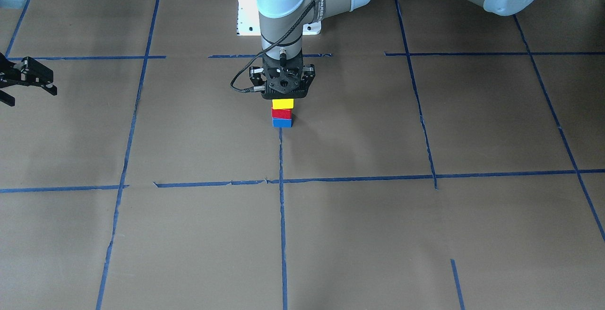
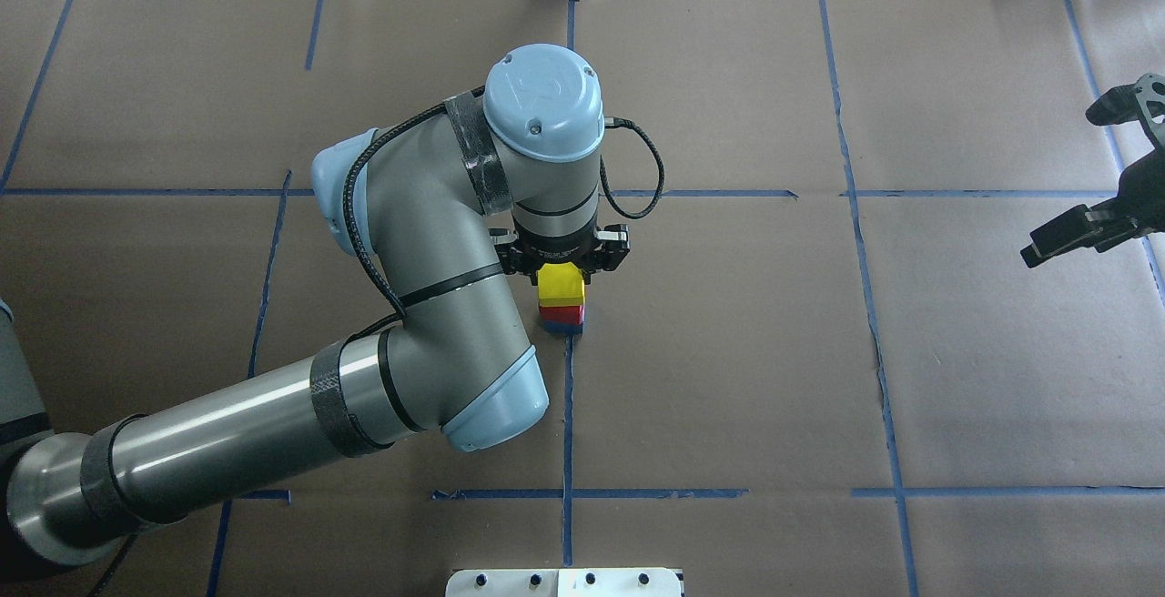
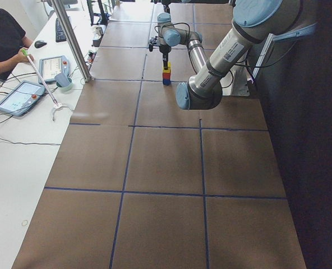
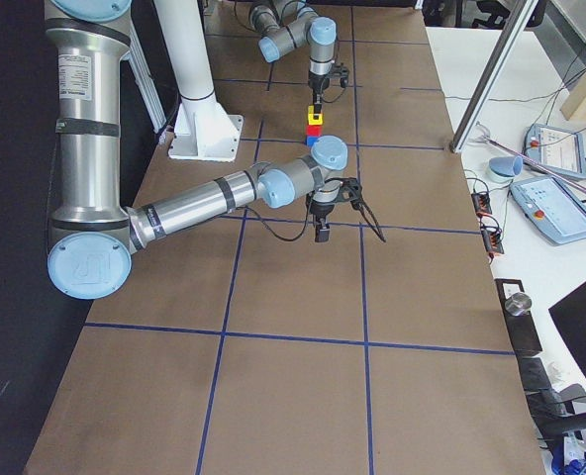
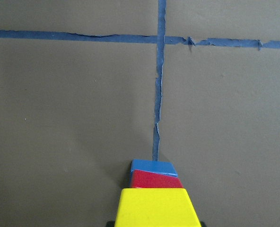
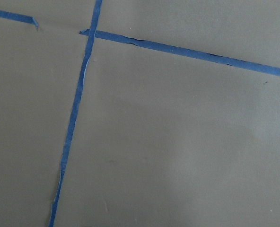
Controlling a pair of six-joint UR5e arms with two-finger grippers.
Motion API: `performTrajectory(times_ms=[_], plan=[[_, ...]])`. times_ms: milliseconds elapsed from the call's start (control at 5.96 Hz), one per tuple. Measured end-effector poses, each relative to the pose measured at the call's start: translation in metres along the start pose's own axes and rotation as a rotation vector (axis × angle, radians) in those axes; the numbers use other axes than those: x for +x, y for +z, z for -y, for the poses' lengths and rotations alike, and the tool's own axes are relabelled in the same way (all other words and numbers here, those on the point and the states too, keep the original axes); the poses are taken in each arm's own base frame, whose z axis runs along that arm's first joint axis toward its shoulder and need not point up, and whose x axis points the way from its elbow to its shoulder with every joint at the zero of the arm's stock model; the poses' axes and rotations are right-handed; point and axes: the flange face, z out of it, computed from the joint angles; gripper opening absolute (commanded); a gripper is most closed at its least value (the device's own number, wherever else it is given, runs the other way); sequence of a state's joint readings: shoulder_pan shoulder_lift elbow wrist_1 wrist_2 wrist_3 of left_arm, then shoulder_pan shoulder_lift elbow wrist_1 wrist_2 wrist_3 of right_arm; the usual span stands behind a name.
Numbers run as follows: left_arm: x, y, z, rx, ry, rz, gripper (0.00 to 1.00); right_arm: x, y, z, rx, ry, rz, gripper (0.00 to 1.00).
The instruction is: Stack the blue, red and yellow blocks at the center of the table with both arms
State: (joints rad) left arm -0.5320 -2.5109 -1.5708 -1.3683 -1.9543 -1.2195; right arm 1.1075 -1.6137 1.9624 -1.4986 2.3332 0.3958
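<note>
Left claw [image 1: 282,93]: pointing straight down, right over the stack at mid-counter. Its black body sits just above the yellow block [image 1: 282,103]. Fingertips show at the yellow block's sides. I cannot tell whether it grips the yellow block or stands free of it.

Stack, directly under the left claw, top to bottom:
- yellow block, nearest the claw
- red block [image 1: 282,113], under it and touching
- blue block [image 1: 282,123], lowest, resting on the counter [image 1: 378,229]

The left wrist view shows the blue block turned slightly against the red one, so one corner sticks out. The yellow block fills the bottom edge of that view.

A blue tape line [image 1: 282,159] starts at the foot of the stack and runs away from the claw toward the operators' side. It meets a cross line there.

Left arm [image 2: 273,433]: reaches in from the robot's left, elbow bent, with a black cable looped around the wrist.

Right claw [image 2: 1060,186]: well apart from the stack, out on the robot's right side, above the counter. Fingers spread wide, nothing between them. Its wrist view shows only brown counter and tape lines.

Right arm [image 4: 194,203]: stretched low over the counter.

White pedestal [image 1: 246,21]: behind the left claw, on the robot's side.
</note>
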Motion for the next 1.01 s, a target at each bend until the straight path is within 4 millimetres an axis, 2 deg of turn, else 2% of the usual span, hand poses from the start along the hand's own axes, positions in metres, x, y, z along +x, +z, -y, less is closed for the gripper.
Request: performTrajectory(times_ms=[168,335,671,838,1006], plan=[[0.0,0.0,0.0,0.0,0.0,0.0,0.94,0.0,0.0,0.0,0.0,0.001,-0.001,1.0],[0.001,0.0,-0.001,0.0,0.0,-0.001,1.0,0.001,0.001,0.0,-0.001,0.001,-0.001,1.0],[0.002,-0.002,-0.003,-0.001,0.005,-0.009,1.0,0.001,0.001,0.0,-0.001,0.002,-0.001,1.0],[0.002,-0.017,-0.007,0.01,0.013,-0.035,1.0,0.0,0.0,0.0,-0.001,0.002,-0.001,1.0],[-0.017,-0.045,-0.005,0.041,0.012,-0.073,1.0,0.0,0.0,0.0,0.001,-0.001,0.0,1.0]])
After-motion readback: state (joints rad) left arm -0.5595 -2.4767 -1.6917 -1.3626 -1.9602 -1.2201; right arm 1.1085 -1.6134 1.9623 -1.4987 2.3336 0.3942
